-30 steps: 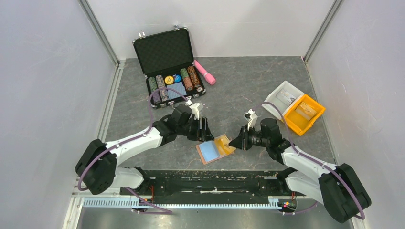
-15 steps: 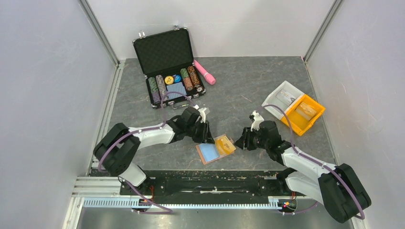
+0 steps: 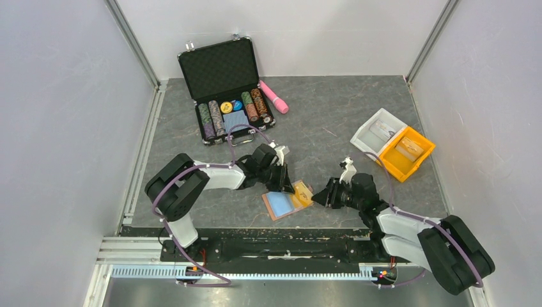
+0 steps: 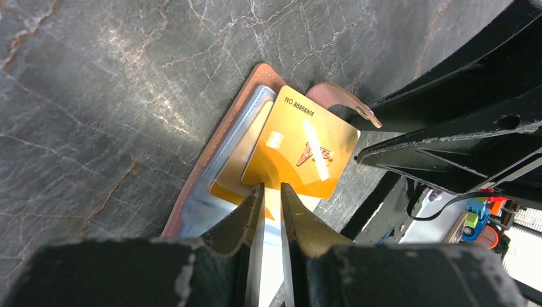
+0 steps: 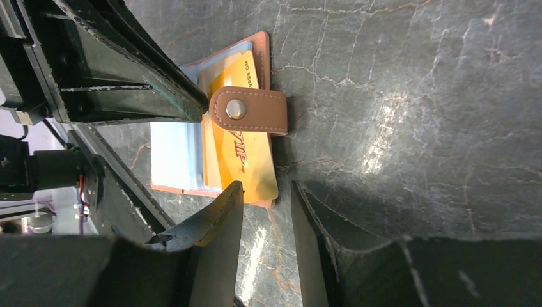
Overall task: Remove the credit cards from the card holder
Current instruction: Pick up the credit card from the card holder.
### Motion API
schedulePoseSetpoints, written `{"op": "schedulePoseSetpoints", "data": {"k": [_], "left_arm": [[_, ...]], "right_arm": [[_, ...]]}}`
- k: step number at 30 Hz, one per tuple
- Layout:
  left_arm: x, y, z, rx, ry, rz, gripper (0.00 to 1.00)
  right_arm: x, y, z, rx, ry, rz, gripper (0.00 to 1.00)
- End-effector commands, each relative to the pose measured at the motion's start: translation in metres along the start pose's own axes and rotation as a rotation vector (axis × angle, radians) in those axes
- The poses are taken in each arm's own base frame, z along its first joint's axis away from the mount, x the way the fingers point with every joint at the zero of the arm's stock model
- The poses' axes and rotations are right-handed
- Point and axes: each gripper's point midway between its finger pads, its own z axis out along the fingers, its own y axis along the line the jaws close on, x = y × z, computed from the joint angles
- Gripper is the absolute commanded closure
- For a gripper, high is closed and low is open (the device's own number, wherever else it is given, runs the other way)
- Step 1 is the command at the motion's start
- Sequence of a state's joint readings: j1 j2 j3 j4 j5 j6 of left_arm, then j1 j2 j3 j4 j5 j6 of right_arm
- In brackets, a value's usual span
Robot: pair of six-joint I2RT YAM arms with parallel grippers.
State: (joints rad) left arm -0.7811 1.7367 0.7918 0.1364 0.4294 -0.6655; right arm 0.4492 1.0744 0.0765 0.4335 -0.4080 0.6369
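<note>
The card (image 4: 300, 144) is being worked out of the holder (image 5: 261, 57) — left gripper (image 4: 271, 187) narrow over it, right gripper (image 5: 267, 187) part-open beside; an edge pinch is needed.

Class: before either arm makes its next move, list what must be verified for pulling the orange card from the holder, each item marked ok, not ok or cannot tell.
1. The card holder lies open: ok.
2. The orange card sticks partly out of the holder: ok.
3. The closing tab is clear of the card: not ok, it overlaps it.
4. The left gripper is pinching the card: cannot tell.
5. The right gripper is open beside the holder: ok.
</note>
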Motion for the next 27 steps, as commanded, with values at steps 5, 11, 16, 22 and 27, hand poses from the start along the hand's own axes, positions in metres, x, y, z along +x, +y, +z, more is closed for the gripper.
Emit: {"op": "schedulePoseSetpoints", "data": {"k": [5, 11, 16, 22, 27], "left_arm": [[0.013, 0.007, 0.007, 0.009, 0.018, -0.036, 0.79], [0.015, 0.007, 0.004, 0.010, 0.016, -0.040, 0.78], [0.009, -0.008, -0.007, 0.047, -0.008, -0.041, 0.64], [-0.005, -0.034, -0.033, 0.091, -0.069, -0.017, 0.41], [-0.009, -0.045, -0.060, 0.084, -0.112, 0.043, 0.29]], "right_arm": [[-0.001, 0.010, 0.001, -0.069, -0.034, 0.058, 0.65], [-0.013, 0.013, 0.001, -0.067, -0.076, 0.034, 0.91], [-0.034, 0.018, -0.002, -0.036, -0.108, -0.064, 1.00], [-0.044, 0.031, -0.008, -0.059, -0.087, -0.145, 1.00], [-0.045, 0.055, -0.014, -0.165, -0.035, -0.225, 1.00]]}}
